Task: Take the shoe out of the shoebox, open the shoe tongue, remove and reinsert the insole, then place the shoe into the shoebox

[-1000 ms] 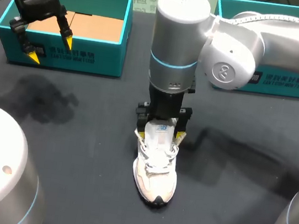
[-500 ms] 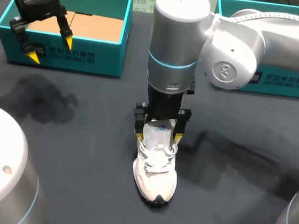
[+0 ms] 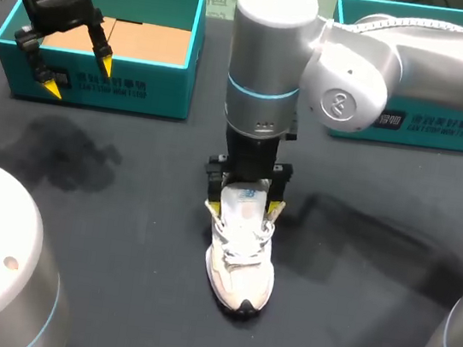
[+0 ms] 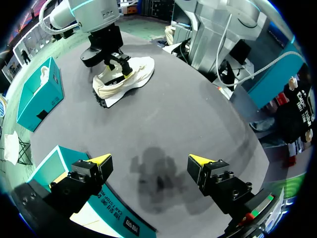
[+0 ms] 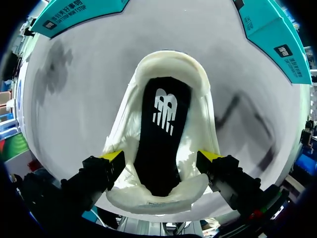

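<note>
Now | white sneaker (image 3: pixel 239 270) upright on bench (image 3: pixel 120 227), outside shoebox (image 3: pixel 131 90) | right gripper (image 3: pixel 243 207) apart astride tongue | left gripper (image 3: pixel 78 76) apart, over shoebox | black insole (image 5: pixel 157 139) best pinched at heel, peeled slowly.

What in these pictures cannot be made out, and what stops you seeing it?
Head view: the heel of the shoe, hidden behind the right arm.
Head view: the inside of the right box, covered by that arm and the top edge.
Right wrist view: the shoe's toe, under its tongue.
Any view: whether the right end effector grips the shoe.
</note>
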Motion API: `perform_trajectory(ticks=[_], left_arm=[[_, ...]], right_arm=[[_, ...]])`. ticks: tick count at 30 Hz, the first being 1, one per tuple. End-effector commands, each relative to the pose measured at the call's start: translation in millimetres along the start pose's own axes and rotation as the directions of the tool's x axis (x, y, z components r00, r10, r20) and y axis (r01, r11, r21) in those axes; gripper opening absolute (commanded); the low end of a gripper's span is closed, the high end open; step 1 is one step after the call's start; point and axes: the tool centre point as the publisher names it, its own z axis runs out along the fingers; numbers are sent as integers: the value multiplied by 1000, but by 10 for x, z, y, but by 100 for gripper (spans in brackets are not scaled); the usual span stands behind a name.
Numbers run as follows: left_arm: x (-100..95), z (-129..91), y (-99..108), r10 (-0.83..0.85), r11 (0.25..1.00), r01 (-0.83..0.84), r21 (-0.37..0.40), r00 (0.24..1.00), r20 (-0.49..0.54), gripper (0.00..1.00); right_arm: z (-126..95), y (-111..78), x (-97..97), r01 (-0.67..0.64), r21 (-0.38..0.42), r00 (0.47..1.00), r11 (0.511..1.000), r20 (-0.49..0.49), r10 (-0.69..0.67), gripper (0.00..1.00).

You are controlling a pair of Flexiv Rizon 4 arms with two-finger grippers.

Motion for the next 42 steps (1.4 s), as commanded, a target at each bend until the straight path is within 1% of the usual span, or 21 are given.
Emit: perform_trajectory(ticks=[1, 7, 15, 20, 35, 42], left_arm=[[5, -3, 1, 0, 1000, 0, -2, 1000, 0, 100], [5, -3, 1, 0, 1000, 0, -2, 1000, 0, 100], [5, -3, 1, 0, 1000, 0, -2, 1000, 0, 100], [5, -3, 1, 0, 1000, 0, -2, 1000, 0, 100], [5, -3, 1, 0, 1000, 0, -2, 1000, 0, 100], [5, -3, 1, 0, 1000, 0, -2, 1000, 0, 100]], right_arm=[[-30, 39, 44, -11, 6, 1000, 1000, 15, 11, 100], [-64, 65, 69, -18, 25, 1000, 1000, 22, 17, 100], [-76, 71, 37, -28, 35, 999, 999, 16, 28, 100], [-107, -21, 30, -43, 44, 999, 998, 19, 42, 100], [-242, -188, 64, -74, 51, 997, 996, 37, 72, 100], [-280, -297, 38, -86, 52, 996, 995, 38, 85, 100]])
